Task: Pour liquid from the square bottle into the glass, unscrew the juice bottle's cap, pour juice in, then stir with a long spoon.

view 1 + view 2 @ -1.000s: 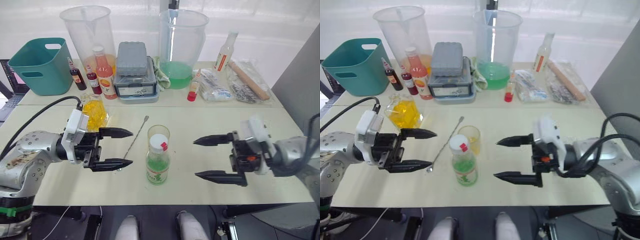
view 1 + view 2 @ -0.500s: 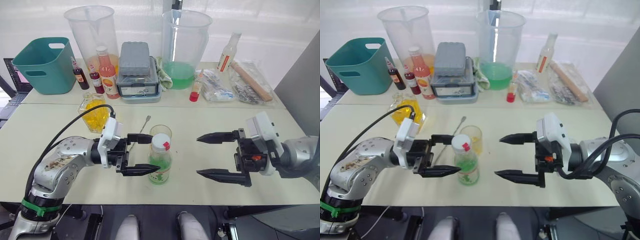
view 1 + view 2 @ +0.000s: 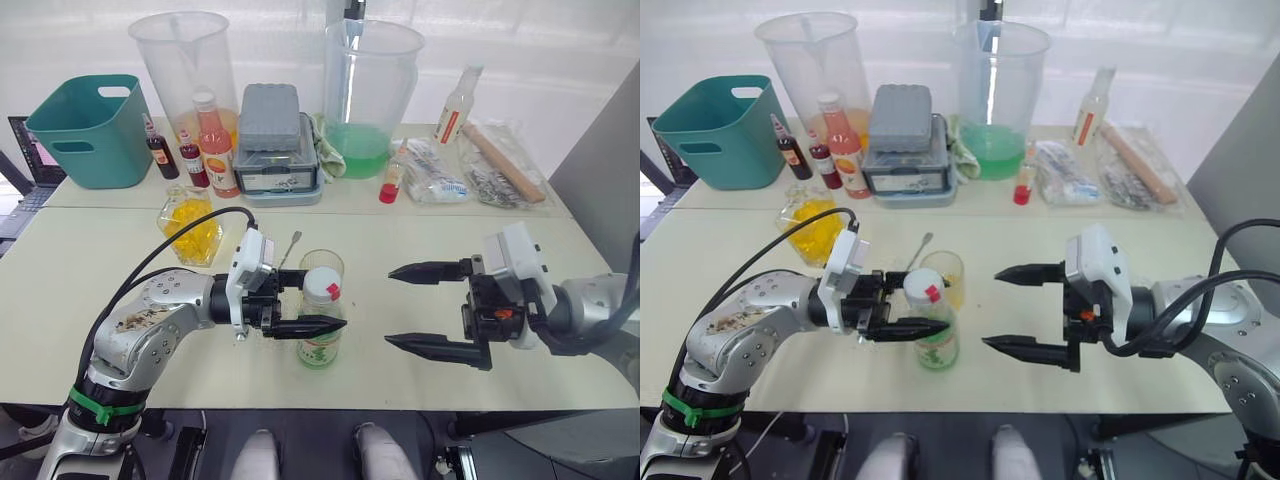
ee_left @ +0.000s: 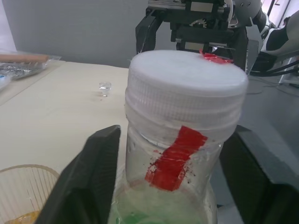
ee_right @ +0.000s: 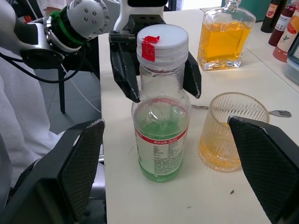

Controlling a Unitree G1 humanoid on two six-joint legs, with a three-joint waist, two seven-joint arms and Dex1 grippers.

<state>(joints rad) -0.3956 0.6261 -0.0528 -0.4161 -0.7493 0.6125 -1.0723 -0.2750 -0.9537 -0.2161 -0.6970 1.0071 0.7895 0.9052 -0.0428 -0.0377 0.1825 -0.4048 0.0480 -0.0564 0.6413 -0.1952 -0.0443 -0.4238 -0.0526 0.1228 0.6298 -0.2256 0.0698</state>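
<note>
Your left pincer (image 3: 310, 303) spread wide, fingers flanking neck of tall clear green-labelled juice bottle (image 3: 319, 330), not yet clamped; white cap (image 3: 319, 286) on. Ribbed clear glass (image 3: 320, 268) with yellow liquid just behind bottle. Your right pincer (image 3: 412, 308) released, well apart over bench (image 3: 400, 240)

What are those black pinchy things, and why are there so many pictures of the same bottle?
Those are a robot's two arms. Each ends in a gripper with two black fingers. Two pictures come from cameras on its head, looking down at the table. Two come from cameras on its wrists, so things look very close. The left gripper is open, with a finger on each side of the juice bottle, which stands with its white cap on. It is not squeezing yet. The right gripper waits open nearby, holding nothing. Behind the bottle stands a glass with some orange liquid, a long spoon and the square bottle.
</note>
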